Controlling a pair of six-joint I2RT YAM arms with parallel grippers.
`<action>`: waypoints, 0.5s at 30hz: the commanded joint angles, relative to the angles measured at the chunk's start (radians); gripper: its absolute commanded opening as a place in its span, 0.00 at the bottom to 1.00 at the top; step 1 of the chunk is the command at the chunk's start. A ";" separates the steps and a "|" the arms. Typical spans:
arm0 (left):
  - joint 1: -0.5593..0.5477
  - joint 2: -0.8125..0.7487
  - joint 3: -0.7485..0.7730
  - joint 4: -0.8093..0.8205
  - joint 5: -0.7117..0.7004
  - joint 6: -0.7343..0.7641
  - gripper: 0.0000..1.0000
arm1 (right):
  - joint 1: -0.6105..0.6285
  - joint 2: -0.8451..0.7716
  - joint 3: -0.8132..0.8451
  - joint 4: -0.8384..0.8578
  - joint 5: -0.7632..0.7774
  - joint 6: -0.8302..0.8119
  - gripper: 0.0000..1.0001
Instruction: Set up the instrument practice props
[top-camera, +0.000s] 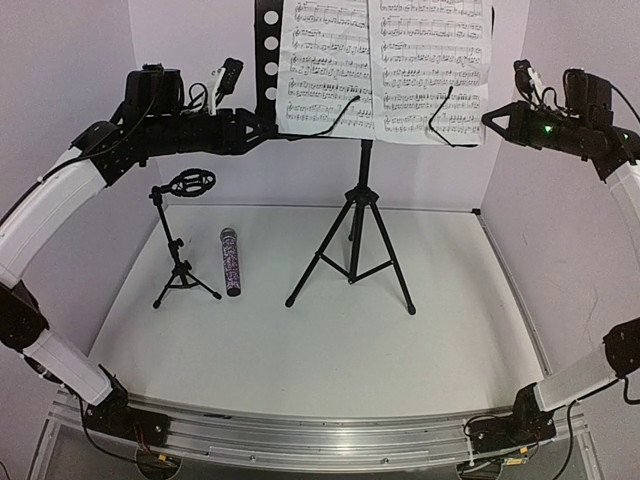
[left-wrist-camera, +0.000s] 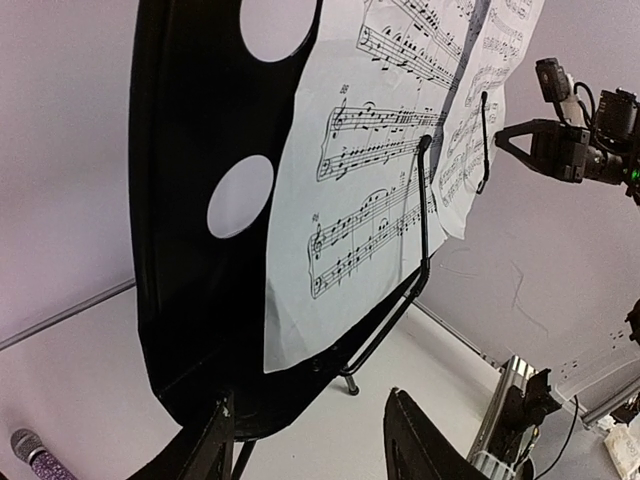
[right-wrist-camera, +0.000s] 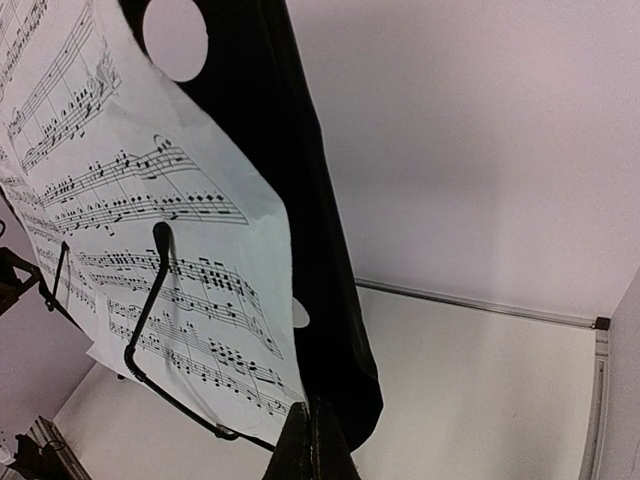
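We are looking at a black tripod music stand with a perforated metal desk (top-camera: 354, 235), its round holes showing the pale lilac wall (top-camera: 200, 40) through them. Two white paper music sheets (top-camera: 425, 65) are carrying rows of black printed staves and notes, and thin black wire holders (left-wrist-camera: 424, 210) are crossing them. Toward the table's left edge, a glittery cylindrical microphone (top-camera: 231, 262) is sparkling in purple and silver speckles beside a small black tripod mic stand (top-camera: 180, 250). The flat matte table (top-camera: 330, 340) is showing plain white. The left arm (top-camera: 60, 195) and the right arm (top-camera: 630, 200) are wearing white shells with black joints, and a small green light (top-camera: 545, 128) is glowing on the right one.
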 joint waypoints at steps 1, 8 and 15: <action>-0.001 0.039 0.055 0.061 0.003 -0.010 0.52 | -0.003 -0.022 0.005 0.038 -0.012 -0.012 0.00; -0.001 0.073 0.068 0.085 -0.009 -0.011 0.54 | -0.004 -0.014 -0.007 0.042 -0.014 -0.007 0.00; -0.001 0.090 0.084 0.094 -0.006 -0.015 0.42 | -0.003 -0.017 -0.011 0.050 -0.013 -0.010 0.00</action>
